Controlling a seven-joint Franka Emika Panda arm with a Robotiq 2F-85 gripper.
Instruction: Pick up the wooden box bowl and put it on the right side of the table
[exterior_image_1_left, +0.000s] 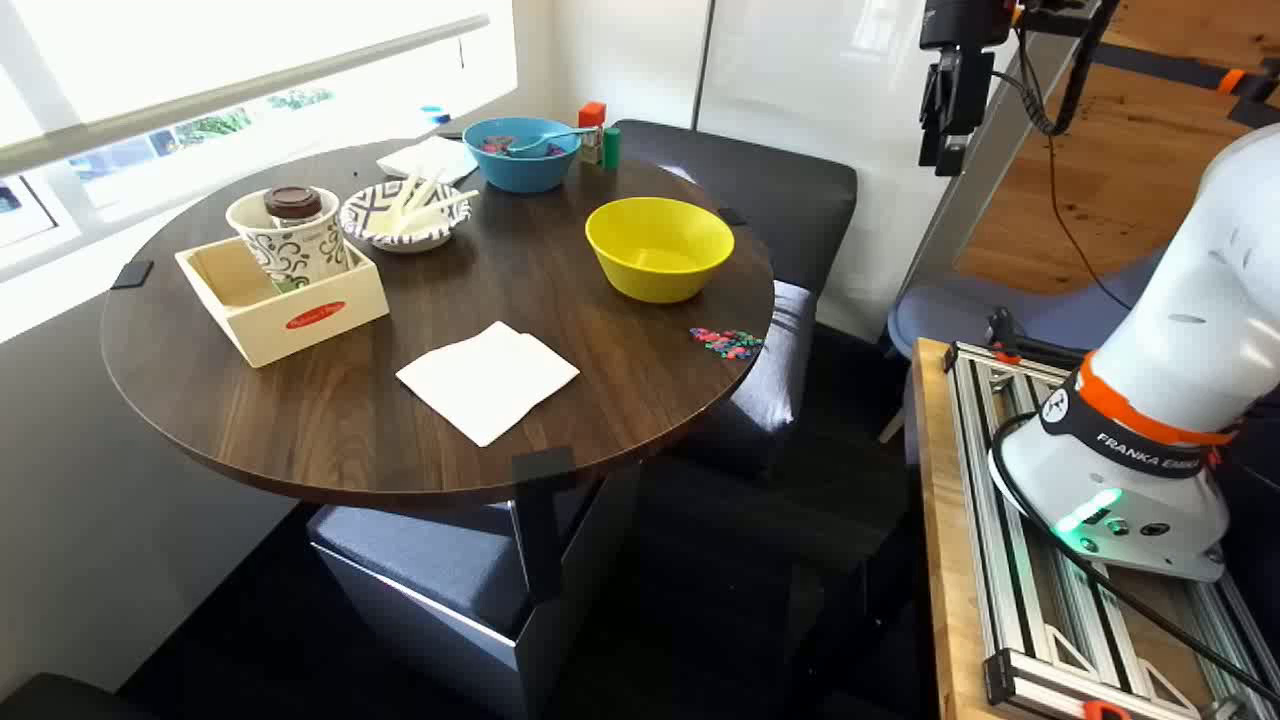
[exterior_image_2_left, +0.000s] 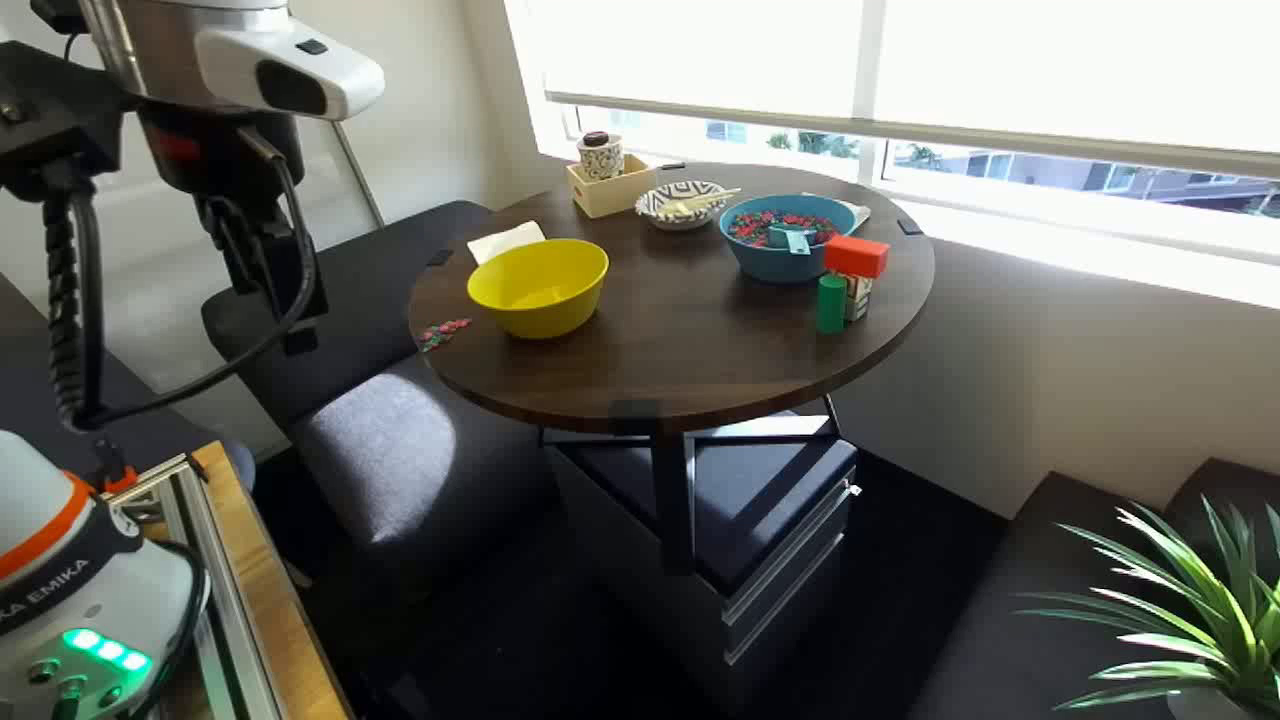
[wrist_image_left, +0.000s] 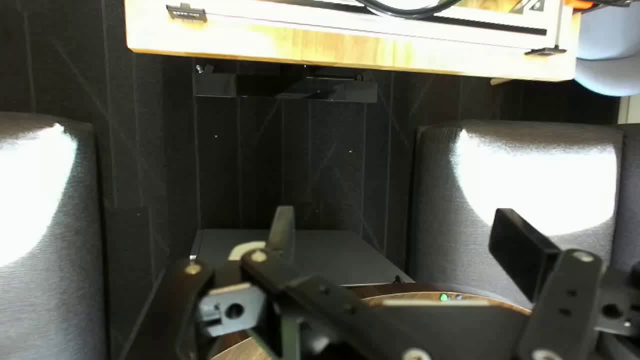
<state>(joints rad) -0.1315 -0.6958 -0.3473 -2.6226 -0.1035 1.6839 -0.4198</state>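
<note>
The wooden box bowl (exterior_image_1_left: 270, 338), pale with a red oval label, sits on the dark round table (exterior_image_1_left: 300, 410) near the window end. A patterned paper cup with a brown lid (exterior_image_1_left: 293, 203) stands in it. The box also shows in an exterior view (exterior_image_2_left: 622, 192) at the table's far side. My gripper (exterior_image_1_left: 944, 165) hangs in the air off the table, on the robot base's side, well away from the box. It also shows in an exterior view (exterior_image_2_left: 302, 335). In the wrist view my gripper (wrist_image_left: 397, 235) has its fingers wide apart with nothing between them. The box is out of the wrist view.
A yellow bowl (exterior_image_1_left: 660, 250), a blue bowl with a scoop (exterior_image_1_left: 522, 165), a patterned bowl with sticks (exterior_image_1_left: 400, 228), white napkins (exterior_image_1_left: 488, 380), and colored bits (exterior_image_1_left: 728, 343) lie on the table. A red-topped box (exterior_image_2_left: 855, 268) and green cylinder (exterior_image_2_left: 831, 304) stand near the blue bowl.
</note>
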